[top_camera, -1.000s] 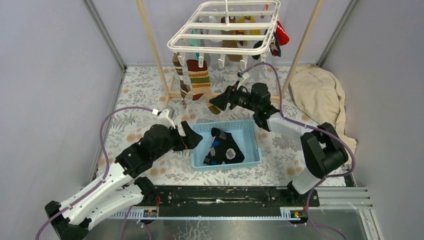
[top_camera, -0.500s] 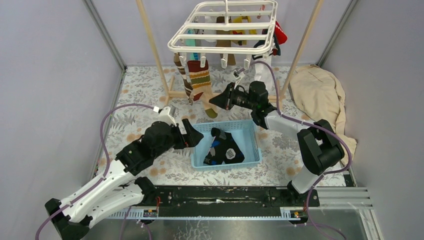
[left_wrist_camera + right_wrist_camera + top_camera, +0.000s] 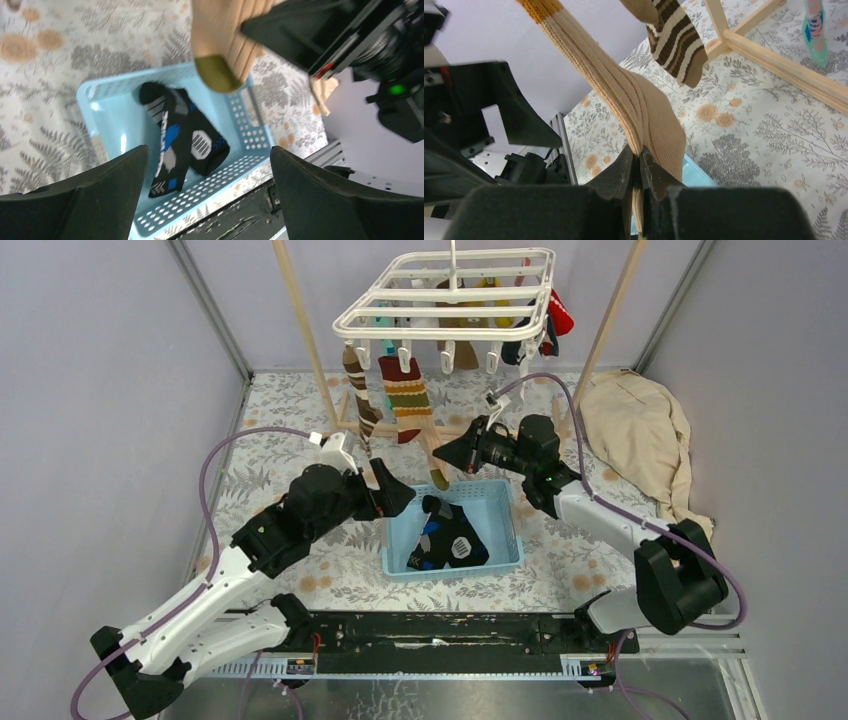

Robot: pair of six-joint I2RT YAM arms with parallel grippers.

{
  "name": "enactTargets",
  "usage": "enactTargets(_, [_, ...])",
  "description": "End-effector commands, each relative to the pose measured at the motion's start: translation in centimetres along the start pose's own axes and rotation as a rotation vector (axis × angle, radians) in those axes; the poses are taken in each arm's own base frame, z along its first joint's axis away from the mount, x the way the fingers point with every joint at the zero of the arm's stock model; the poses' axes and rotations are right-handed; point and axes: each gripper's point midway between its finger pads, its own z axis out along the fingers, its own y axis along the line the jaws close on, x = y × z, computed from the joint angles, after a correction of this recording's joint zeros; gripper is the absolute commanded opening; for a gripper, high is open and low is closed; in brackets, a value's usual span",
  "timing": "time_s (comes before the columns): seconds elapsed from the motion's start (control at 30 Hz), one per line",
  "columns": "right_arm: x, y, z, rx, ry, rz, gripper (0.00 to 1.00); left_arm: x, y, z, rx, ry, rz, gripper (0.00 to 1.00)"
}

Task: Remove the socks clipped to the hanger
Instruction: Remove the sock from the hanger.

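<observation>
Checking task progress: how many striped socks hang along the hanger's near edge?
2 on the hanger: a brown-and-white sock at its near left corner; beside it a red-and-olive banded sock, tan foot pinched by the right claw. Others behind may be hidden.

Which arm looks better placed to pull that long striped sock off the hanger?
The right. The right gripper is pinched shut on the tan foot of the striped sock, which is clipped to the hanger. The left gripper is open above the basket, holding nothing.
</observation>
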Motion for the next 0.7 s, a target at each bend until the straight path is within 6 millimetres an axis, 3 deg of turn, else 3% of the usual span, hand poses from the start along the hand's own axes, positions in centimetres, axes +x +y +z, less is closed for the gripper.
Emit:
enactTargets(0.0, [-0.8, 1.0, -1.1, 0.031, -0.016, -0.035, 0.12, -4.9, -4.6, -0.8, 0.124, -0.126, 0.045, 0.99])
enactTargets(0.4, [-1.1, 2.2, -4.9, 0.131, 0.000, -0.069, 0.12, -12.7, -9.8, -2.1, 0.190, -0.309, 0.141, 0.99])
enactTargets(0.67, [-2.5, 3.3, -7.0, 0.181, -0.029, -0.119, 0.12, -17.1, -10.8, -3.3, 0.143, -0.436, 0.167, 0.99])
